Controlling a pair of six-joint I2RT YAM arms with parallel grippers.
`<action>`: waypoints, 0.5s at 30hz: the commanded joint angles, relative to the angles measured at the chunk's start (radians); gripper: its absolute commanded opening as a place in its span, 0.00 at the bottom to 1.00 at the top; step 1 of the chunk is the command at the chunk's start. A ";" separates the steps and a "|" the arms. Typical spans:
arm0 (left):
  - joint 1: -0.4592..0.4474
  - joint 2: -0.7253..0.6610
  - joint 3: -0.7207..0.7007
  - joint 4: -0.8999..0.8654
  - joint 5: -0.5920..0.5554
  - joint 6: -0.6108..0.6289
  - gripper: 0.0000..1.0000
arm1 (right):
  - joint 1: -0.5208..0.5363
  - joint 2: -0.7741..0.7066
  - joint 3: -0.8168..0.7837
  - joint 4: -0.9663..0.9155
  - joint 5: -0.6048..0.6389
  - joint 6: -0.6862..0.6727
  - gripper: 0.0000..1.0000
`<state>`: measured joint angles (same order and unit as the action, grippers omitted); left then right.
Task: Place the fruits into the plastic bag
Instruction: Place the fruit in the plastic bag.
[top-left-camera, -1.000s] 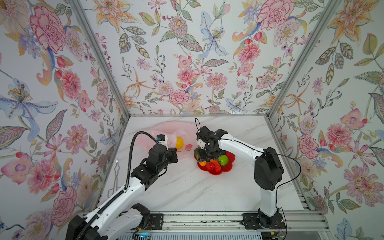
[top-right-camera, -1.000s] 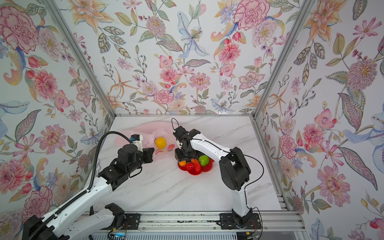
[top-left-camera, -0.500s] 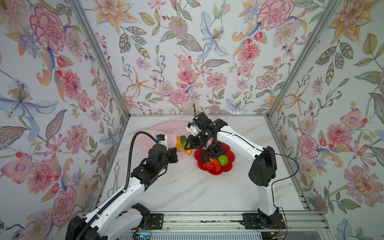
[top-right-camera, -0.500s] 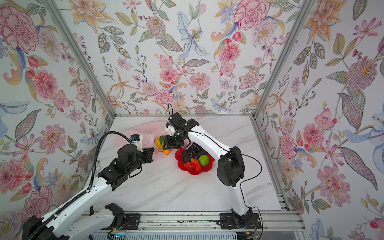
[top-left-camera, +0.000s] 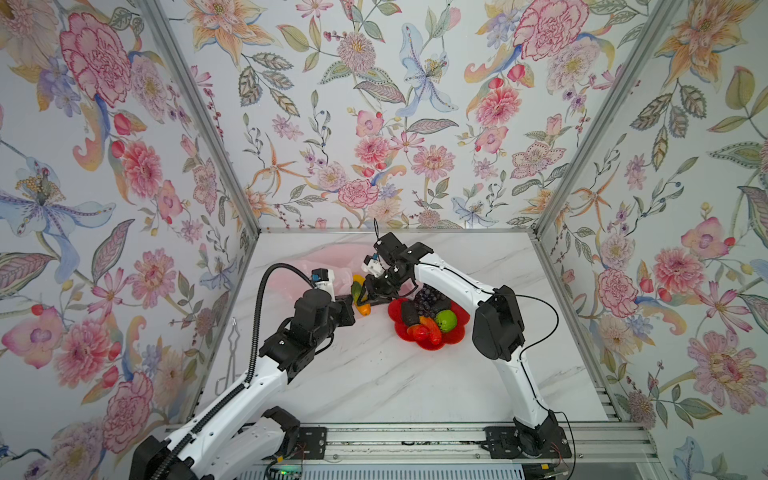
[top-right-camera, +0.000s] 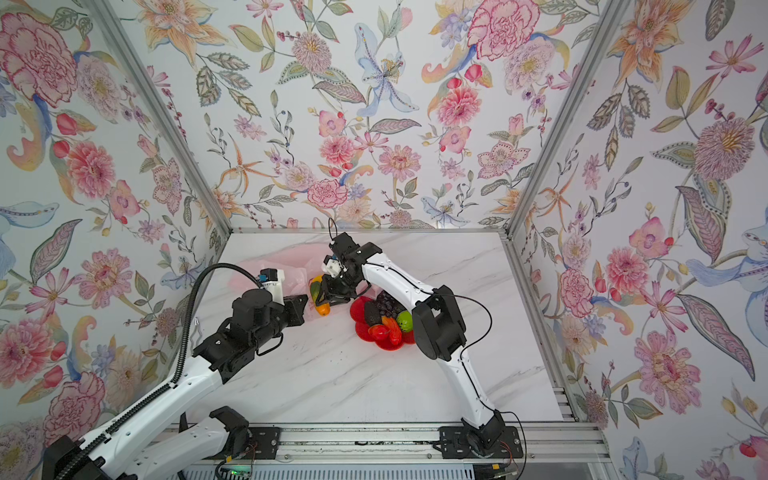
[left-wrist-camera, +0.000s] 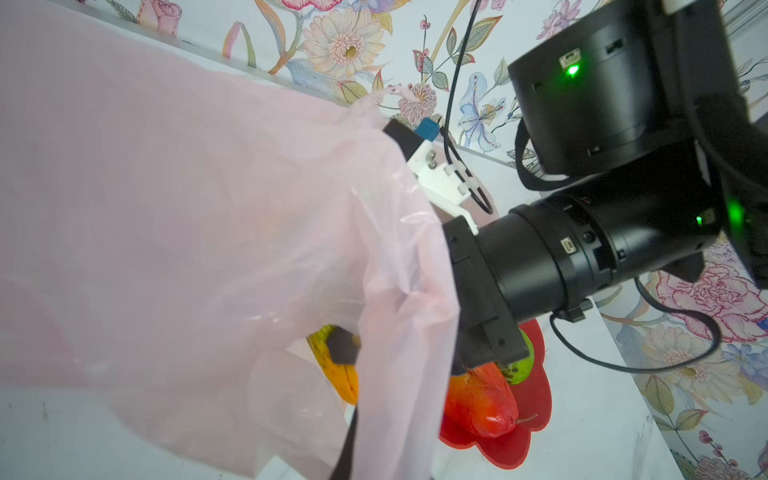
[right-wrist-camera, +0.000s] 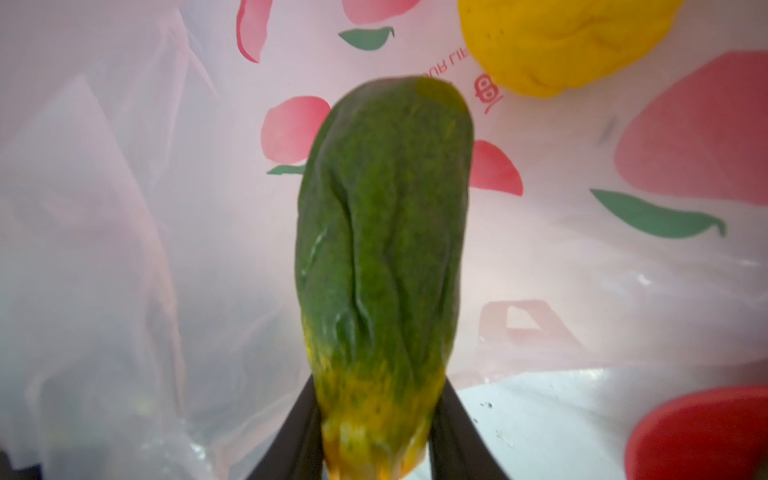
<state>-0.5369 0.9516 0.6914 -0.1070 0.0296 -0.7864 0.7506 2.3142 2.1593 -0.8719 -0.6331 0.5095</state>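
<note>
Marble counter (top-left-camera: 395, 374): carries the bag at the far left and the plate near the middle, just beside each other.
Plastic bag (top-left-camera: 328, 257): thin pink film lying on its side, its mouth facing the plate; the left wrist view shows the film lifted and draped.
Red plate (top-left-camera: 457, 336): holds the grape bunch (top-left-camera: 428, 301), the green round fruit (top-left-camera: 446, 321) and the red and orange pieces.
Left end effector (top-left-camera: 347, 308): clenched, apparently pinching the bag's edge to hold the mouth up.
Right end effector (right-wrist-camera: 378, 436): grasping the green-orange fruit (right-wrist-camera: 382, 232) by its orange end, between plate and bag mouth.
Yellow ribbed fruit (right-wrist-camera: 569, 41): lies inside the bag, beyond the held fruit's tip.
Axis: the held fruit's long axis runs straight out from the fingers (right-wrist-camera: 305, 432), green tip leading into the bag.
Next move: probably a short push along that axis, then release; the right arm does it while the left holds the opening.
</note>
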 joint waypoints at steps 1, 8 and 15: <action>0.006 -0.006 -0.021 0.035 0.034 -0.028 0.00 | -0.016 0.056 0.051 0.107 -0.024 0.093 0.38; 0.005 0.016 -0.030 0.076 0.049 -0.059 0.00 | -0.042 0.142 0.022 0.477 -0.059 0.383 0.49; 0.005 0.037 -0.033 0.104 0.054 -0.106 0.00 | -0.066 0.121 0.017 0.603 -0.062 0.401 0.79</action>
<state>-0.5369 0.9878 0.6743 -0.0364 0.0719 -0.8593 0.6945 2.4672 2.1769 -0.3714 -0.6769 0.8883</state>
